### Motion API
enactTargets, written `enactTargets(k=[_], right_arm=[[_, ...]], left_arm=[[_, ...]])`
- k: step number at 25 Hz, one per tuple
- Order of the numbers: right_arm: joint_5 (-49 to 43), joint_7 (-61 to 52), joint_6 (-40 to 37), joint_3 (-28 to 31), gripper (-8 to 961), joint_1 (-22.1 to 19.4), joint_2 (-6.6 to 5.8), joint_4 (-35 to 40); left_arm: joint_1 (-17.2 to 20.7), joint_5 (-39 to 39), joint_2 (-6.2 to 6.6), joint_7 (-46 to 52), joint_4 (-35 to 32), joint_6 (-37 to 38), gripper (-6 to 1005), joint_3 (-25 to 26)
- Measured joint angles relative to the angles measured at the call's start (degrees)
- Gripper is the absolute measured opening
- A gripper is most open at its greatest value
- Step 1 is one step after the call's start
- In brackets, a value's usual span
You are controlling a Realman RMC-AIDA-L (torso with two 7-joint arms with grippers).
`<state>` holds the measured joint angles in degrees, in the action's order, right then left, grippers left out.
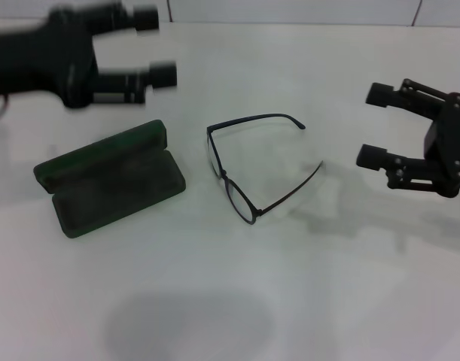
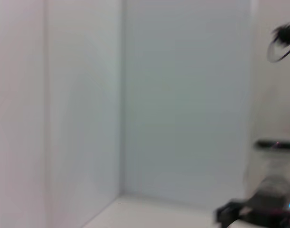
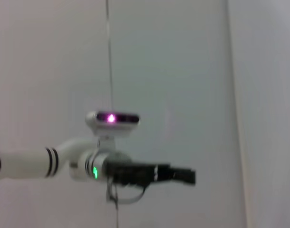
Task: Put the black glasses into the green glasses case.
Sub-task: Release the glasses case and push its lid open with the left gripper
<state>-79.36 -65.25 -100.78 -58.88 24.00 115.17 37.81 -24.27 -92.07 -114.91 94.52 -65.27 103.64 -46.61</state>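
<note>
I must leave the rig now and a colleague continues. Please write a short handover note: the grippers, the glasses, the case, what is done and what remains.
Left gripper: open, empty, raised behind the green glasses case.
Right gripper: open, empty, to the right of the black glasses, not touching them.
Case: lies open on the white table, nothing inside.
Glasses: on the table just right of the case, temple arms unfolded.
Done: case is open.
Left: grasp the glasses and place them in the case.

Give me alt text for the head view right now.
Black glasses, temple arms unfolded, lie on the white table just right of the open, empty green glasses case. The open left gripper hovers behind the case; the open right gripper sits at the glasses' right.
</note>
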Motion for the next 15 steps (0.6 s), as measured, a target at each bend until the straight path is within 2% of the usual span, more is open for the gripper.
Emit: enactTargets(k=[4, 6, 8, 11, 15], right_arm=[[0.04, 0.09, 0.06, 1.05, 853, -1.44, 0.05, -0.38], [0.05, 0.16, 0.18, 1.82, 853, -1.94, 0.08, -1.2], [0.09, 0.18, 0.18, 2.62, 853, -2.09, 0.07, -2.43], [0.1, 0.18, 0.33, 3.0, 853, -2.11, 0.04, -3.5], [-0.03, 0.35, 0.97, 3.11, 853, -1.77, 0.04, -4.44]], left_arm=[[-2.18, -13.27, -0.26, 14.56, -18.14, -3.06, 849, -1.24], [-3.32, -23.49, -1.0, 19.73, -25.41, -3.16, 848, -3.58], [-4.18, -35.47, -2.58, 22.73, -30.98, -3.35, 848, -8.06], [-5.05, -47.99, -4.61, 24.46, -32.57, -3.83, 847, -13.85], [-5.84, -56.14, -4.7, 27.92, -29.02, -7.34, 846, -19.83]])
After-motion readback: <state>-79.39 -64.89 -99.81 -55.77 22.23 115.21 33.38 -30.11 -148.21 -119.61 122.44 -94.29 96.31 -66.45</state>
